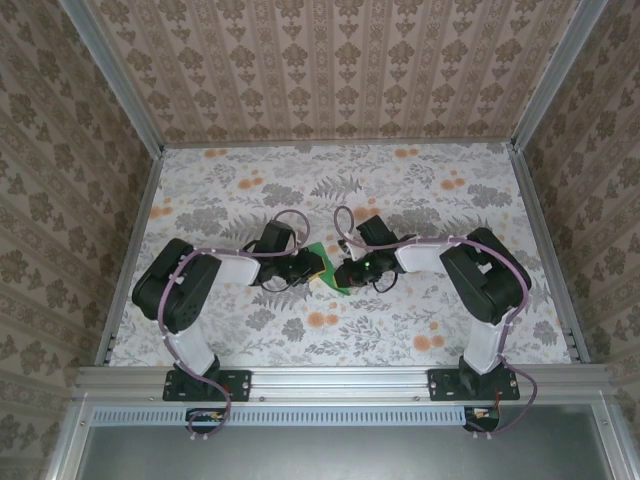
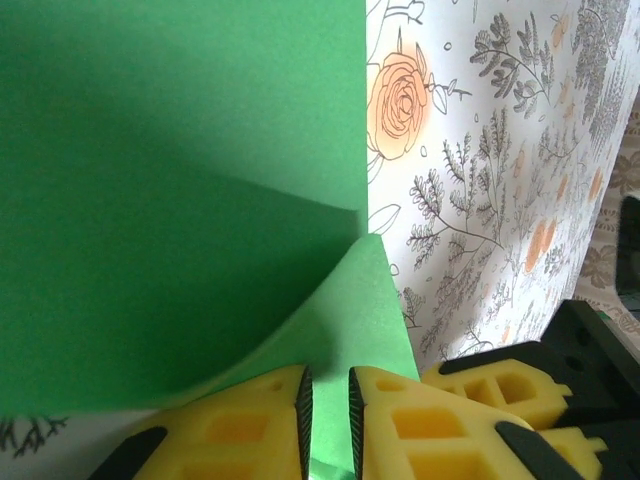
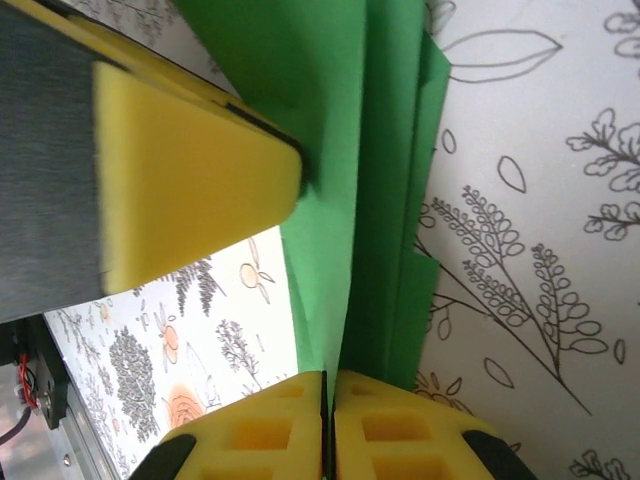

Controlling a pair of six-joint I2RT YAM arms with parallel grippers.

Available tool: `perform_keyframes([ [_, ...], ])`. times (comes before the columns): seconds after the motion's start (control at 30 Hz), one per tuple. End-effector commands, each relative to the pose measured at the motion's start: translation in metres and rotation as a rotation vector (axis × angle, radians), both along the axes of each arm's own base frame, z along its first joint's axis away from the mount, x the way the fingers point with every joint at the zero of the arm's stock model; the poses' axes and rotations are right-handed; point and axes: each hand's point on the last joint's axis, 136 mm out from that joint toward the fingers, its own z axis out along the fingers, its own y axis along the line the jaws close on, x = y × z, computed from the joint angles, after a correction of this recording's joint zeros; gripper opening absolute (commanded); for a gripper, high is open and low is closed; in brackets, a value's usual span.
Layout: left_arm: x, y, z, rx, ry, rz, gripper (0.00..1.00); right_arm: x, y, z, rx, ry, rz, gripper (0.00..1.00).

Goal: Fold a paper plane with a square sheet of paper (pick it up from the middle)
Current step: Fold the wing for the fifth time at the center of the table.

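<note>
Yellow fingers [image 3: 280, 430] of the right claw [image 3: 328, 390] are slightly open around the layered green sheet of paper [image 3: 375, 200] at the middle of the desk [image 1: 400, 180], a lifted flap is pinched by the left claw [image 2: 330, 390], and, no dart being formed, folding is judged partly done.

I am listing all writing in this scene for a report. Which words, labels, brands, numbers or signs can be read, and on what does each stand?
None can be read.
The green paper is plain.
The table cover and walls carry only flower patterns.
The yellow fingers of the left pincer bear no marks.
Any label on the arm bases is too small to tell.
</note>
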Motion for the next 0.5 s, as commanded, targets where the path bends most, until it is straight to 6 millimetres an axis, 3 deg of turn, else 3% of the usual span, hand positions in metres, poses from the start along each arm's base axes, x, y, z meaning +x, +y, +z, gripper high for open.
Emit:
perform_keyframes([
  [0.0,0.0,0.0,0.015,-0.023,-0.048,-0.014,0.22,-0.004,-0.006,-0.011,-0.028,0.017,0.012,0.12],
  [0.23,-0.001,0.0,0.022,-0.03,-0.057,-0.017,0.22,0.0,-0.004,0.017,-0.009,-0.03,0.02,0.25],
  [0.47,-0.002,-0.002,0.027,-0.045,-0.061,-0.025,0.22,-0.005,-0.009,0.029,-0.02,-0.045,0.031,0.29],
])
